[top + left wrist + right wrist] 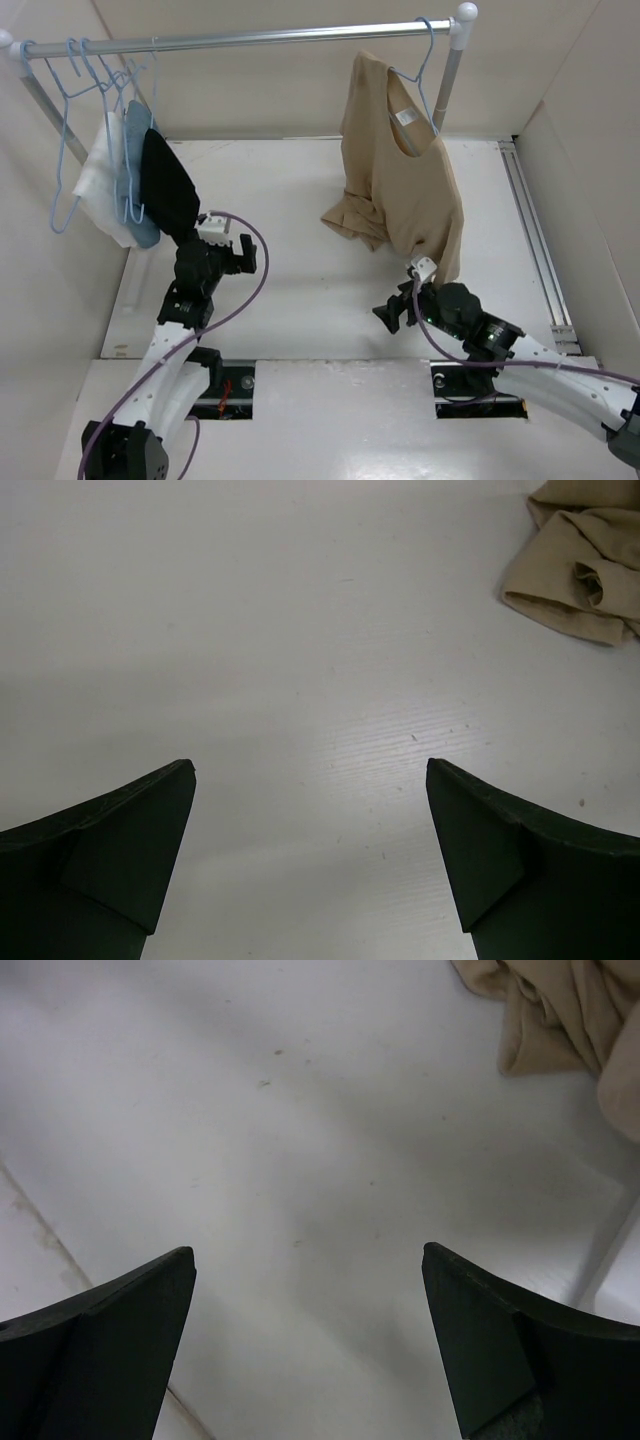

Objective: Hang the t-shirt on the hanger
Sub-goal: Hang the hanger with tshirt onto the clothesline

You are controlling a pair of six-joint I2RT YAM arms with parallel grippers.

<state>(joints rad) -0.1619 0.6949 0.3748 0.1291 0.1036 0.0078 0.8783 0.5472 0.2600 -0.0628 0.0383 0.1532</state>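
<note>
The tan t-shirt (400, 175) hangs on a light-blue wire hanger (425, 70) hooked on the metal rail (250, 40) at the right end. Its lower hem and one sleeve bunch on the table. The bunched cloth shows at the top right of the left wrist view (585, 565) and of the right wrist view (560, 1010). My left gripper (243, 255) is open and empty, low over the table at the left. My right gripper (392, 315) is open and empty, just below the shirt's hanging edge.
Several spare blue hangers (95, 75) hang at the rail's left end with a white cloth (100, 185), a blue cloth (138, 150) and a black garment (170, 185). White walls enclose the table. A metal track (535, 240) runs along the right side.
</note>
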